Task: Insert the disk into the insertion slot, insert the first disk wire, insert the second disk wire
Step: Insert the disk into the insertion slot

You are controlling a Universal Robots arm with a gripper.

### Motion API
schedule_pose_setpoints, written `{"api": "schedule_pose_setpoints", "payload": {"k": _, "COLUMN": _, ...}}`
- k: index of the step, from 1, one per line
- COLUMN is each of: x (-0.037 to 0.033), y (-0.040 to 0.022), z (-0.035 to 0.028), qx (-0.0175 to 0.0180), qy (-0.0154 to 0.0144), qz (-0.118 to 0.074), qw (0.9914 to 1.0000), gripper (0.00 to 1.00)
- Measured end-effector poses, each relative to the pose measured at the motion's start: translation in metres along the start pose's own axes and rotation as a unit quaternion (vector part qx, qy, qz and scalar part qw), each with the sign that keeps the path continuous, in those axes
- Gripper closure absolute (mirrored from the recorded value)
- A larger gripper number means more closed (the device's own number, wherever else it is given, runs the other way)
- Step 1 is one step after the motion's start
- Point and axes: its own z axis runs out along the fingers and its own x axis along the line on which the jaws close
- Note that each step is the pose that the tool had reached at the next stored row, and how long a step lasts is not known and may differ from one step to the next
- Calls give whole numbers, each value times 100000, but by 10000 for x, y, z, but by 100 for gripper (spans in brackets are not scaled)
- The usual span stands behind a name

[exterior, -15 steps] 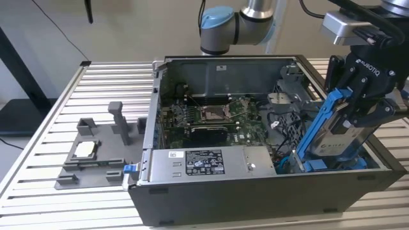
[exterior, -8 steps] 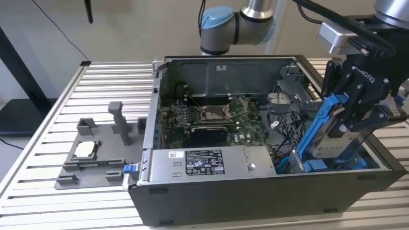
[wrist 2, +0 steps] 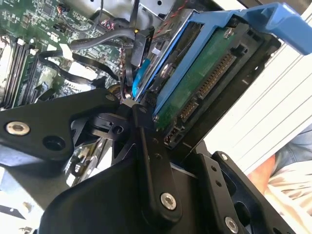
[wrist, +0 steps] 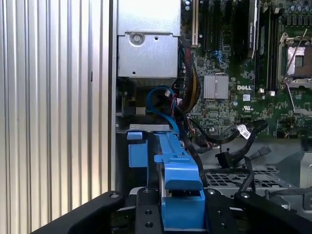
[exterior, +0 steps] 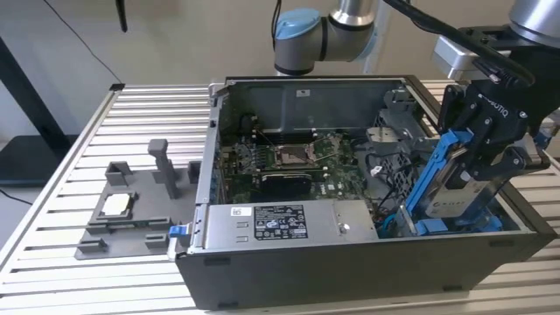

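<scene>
Slatted table [exterior: 149, 111], one disk [exterior: 450, 200] between jaws

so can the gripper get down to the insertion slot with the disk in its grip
Probably yes. The gripper holds the disk tilted just above the insertion slot, whose top looks open; the cables seem to lie beside it, not across.

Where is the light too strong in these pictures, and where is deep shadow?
In the second wrist view, the slatted table behind the disk is washed out white; in the exterior view, light is even, but the case has its outer wall in shade; in the first wrist view, the silver box gleams mildly.
</scene>
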Motion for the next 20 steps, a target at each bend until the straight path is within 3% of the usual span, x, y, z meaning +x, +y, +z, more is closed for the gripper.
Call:
{"api": "schedule_pose_setpoints", "payload": {"k": 6, "x": 1, "y": -1, "z": 2, "qx": 0, "qy": -30, "qz": -9, "qw": 100000, "gripper": 66}}
{"api": "schedule_pose_setpoints", "payload": {"k": 7, "x": 2, "y": 0, "z": 2, "qx": 0, "qy": -16, "qz": -6, "qw": 100000, "gripper": 60}}
{"api": "schedule_pose_setpoints", "payload": {"k": 16, "x": -16, "y": 7, "z": -21, "qx": 62, "qy": 49, "qz": 1, "qw": 100000, "gripper": 60}}
{"api": "schedule_pose_setpoints", "payload": {"k": 17, "x": -24, "y": 11, "z": -21, "qx": 302, "qy": 48, "qz": -8, "qw": 100000, "gripper": 60}}
{"api": "schedule_pose_setpoints", "payload": {"k": 18, "x": -30, "y": 17, "z": -21, "qx": 976, "qy": 47, "qz": -31, "qw": 99995, "gripper": 60}}
{"api": "schedule_pose_setpoints", "payload": {"k": 20, "x": -36, "y": 23, "z": -21, "qx": 2790, "qy": 53, "qz": -94, "qw": 99961, "gripper": 60}}
